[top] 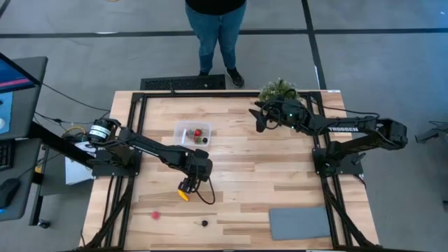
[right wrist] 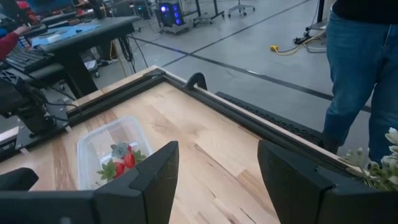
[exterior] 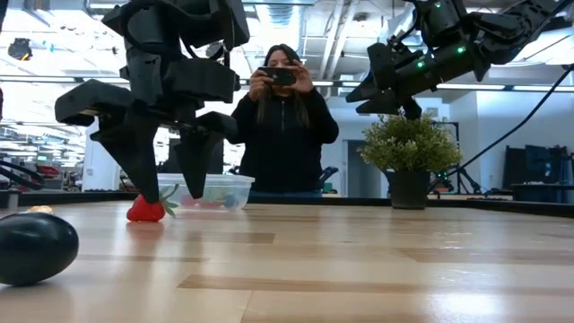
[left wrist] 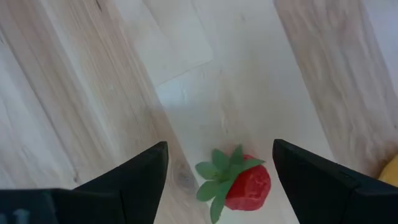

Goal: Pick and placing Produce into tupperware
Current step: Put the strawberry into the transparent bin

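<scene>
The left claw (top: 185,190) hangs open over the middle of the desk (top: 280,175), gripping nothing. From above, its fingers hide only an end of a yellow piece (top: 183,196), so most of it shows. The left wrist view shows a red strawberry (left wrist: 239,185) with green leaves lying on the wood between the two fingers and touching neither; a sliver of the yellow piece is cut off at that picture's edge.

The clear plastic box (top: 192,134) sits toward the far side of the desk, well apart from the left claw. Inside it lie red strawberry pieces and something dark, though what the dark bit is cannot be made out.

Near the front edge, a small red piece (top: 155,215) and a dark berry (top: 204,222) lie apart from each other.

The right claw (top: 260,116) is open and empty, raised beside the potted plant (top: 278,89) at the far right.

A person (exterior: 282,126) stands behind the desk holding up a phone.
</scene>
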